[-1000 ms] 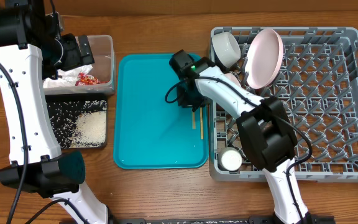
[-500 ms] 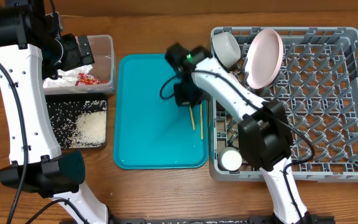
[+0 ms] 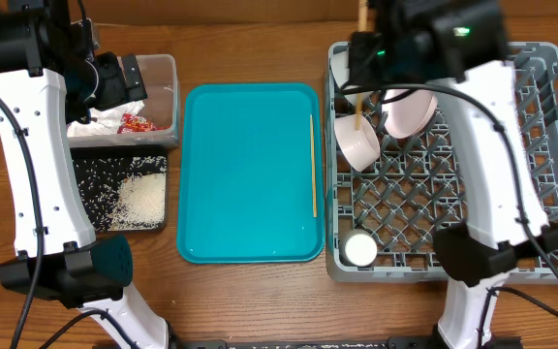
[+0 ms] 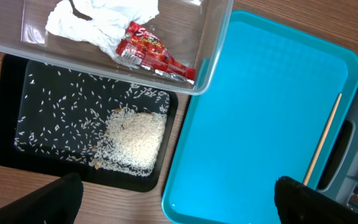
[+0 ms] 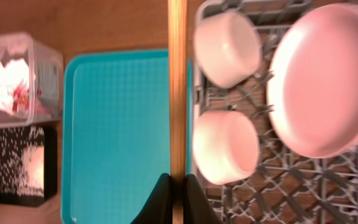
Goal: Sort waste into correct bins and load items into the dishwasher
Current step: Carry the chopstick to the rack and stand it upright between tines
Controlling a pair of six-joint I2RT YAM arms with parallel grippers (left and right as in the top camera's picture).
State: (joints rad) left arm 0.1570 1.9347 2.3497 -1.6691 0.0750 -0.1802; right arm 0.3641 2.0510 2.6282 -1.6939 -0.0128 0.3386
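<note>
The right arm is raised high over the upper-left corner of the grey dish rack [image 3: 541, 145], its wrist filling the top centre of the overhead view. The right gripper [image 5: 176, 184] points down with its fingers [image 5: 160, 202] pressed onto the raised chopstick [image 5: 177, 93]. In the wrist view the stick runs straight up the middle of the frame, above the boundary between the teal tray [image 5: 117, 137] and the rack.

Two white bowls [image 5: 227, 46] stand in the rack just right of that stick, one above the other in the frame. The large plate [image 5: 325, 81] leans beside them further right. The small cup [image 3: 360, 249] sits in the rack's lower-left corner. The other chopstick [image 3: 312, 165] lies flat along the right edge of the teal tray, well apart from the held one.

The left arm reaches along the left side of the overhead frame and ends over the clear tub [image 4: 219, 56] at upper left. The left gripper [image 4: 176, 202] hangs there with its fingers [image 4: 42, 202] spread wide, holding nothing.

Crumpled napkins [image 4: 98, 18] and the red wrapper [image 4: 154, 53] lie inside the tub. Directly below it in the frame the black tray [image 4: 8, 155] rests on the wooden worktop [image 3: 250, 301], with the rice [image 4: 132, 137] heaped toward its right half and loose grains scattered around.
</note>
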